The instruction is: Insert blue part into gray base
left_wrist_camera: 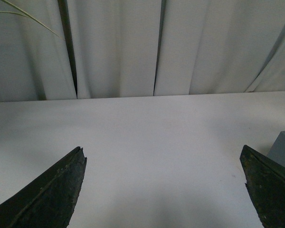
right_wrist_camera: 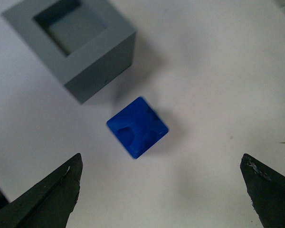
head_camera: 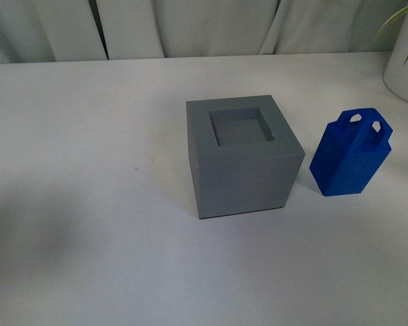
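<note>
Right wrist view: right pincer wide open, holds nothing, hangs over blue block. Block stands upright on table, just beside gray cube, not touching. Hole in cube top is empty. Left pincer open too, on far side of cube from block, only cube corner in its sight. Guess: block is hard plastic, light, smooth, may slip or tip. Best hold: flat sides under slanted top, not thin loops. Squeeze square so block can go straight down into hole.
</note>
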`<state>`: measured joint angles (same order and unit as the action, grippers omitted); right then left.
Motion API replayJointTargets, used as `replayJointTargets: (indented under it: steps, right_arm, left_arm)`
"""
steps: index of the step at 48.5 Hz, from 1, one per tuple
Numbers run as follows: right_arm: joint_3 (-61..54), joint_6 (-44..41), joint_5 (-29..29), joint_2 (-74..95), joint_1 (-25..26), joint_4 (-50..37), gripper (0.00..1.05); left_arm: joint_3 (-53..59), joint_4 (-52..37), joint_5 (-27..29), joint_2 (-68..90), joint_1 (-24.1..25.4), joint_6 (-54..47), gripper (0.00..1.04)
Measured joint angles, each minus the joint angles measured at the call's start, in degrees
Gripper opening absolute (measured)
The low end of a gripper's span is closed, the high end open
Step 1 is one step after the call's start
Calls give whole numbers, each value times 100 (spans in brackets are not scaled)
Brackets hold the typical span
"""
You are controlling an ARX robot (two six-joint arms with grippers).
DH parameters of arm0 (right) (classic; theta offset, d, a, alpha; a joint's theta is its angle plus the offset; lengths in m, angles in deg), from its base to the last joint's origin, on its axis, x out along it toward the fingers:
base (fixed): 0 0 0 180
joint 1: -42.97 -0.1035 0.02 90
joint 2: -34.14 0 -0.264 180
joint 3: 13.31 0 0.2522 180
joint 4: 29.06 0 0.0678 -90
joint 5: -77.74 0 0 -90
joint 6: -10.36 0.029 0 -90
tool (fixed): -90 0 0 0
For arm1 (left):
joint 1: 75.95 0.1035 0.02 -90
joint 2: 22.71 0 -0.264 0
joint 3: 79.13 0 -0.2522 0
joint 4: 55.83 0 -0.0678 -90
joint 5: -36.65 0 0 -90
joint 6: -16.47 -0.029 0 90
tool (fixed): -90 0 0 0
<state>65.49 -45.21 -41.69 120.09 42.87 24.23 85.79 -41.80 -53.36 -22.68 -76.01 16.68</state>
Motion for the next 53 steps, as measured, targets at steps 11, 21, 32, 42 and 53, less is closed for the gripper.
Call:
replayJointTargets:
  steps: [11,21,32,42,53]
  right_arm:
    - [1036,-1375,739,933,-356,1436,97]
    - [1539,-2013,1305,1593,-680,1797,97]
    - [1875,-2223,1611,2194,-933,1786,97]
    - [2122,-2253,1648,2494,-1108,1832,97]
    - [2162,-2291,1766,2671,-1185,1858,97]
  left_arm:
    - [0,0,2,0,0,0,99]
    - [0,0,0,0,0,2,99]
    - [0,0,2,0,0,2,99]
    - [0,0,2,0,0,0,99]
    - [0,0,2,0,0,0,99]
